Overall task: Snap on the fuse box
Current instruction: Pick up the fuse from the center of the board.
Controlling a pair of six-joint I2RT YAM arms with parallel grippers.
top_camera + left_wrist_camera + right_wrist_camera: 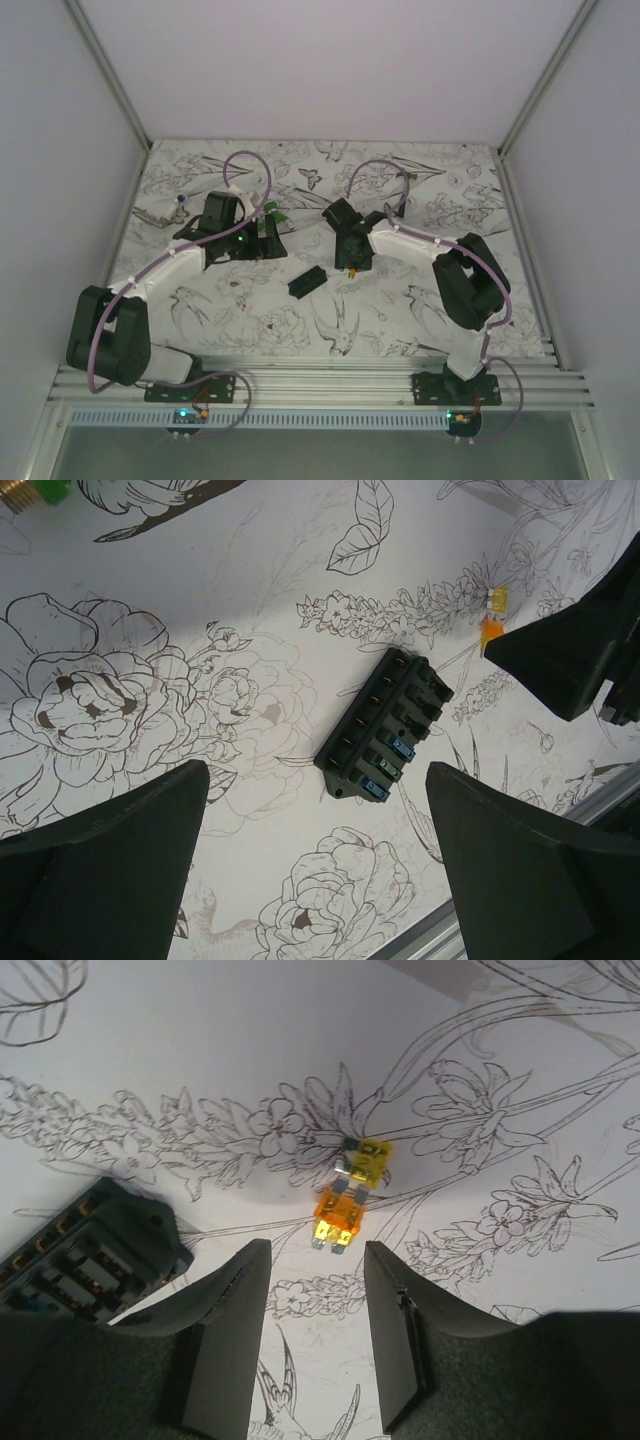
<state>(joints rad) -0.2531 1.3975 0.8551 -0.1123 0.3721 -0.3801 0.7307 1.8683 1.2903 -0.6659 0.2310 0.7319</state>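
Right hand [312, 1265] up close, half-spread and empty near two loose fuses [336, 1220], left hand [318, 778] wide open near the fuse box [385, 725] lying flat on the bench [230, 570], light, stiff plastic, likely best pinched across its long sides.

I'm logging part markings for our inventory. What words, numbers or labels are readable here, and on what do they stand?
No text can be read in any view.
On the orange fuse: any rating mark is too blurred to read.
On the yellow fuse: likewise too blurred.
On the fuse box: no label shows; its blue fuses are too small to read.
On the table cover: only drawn flowers, no words.
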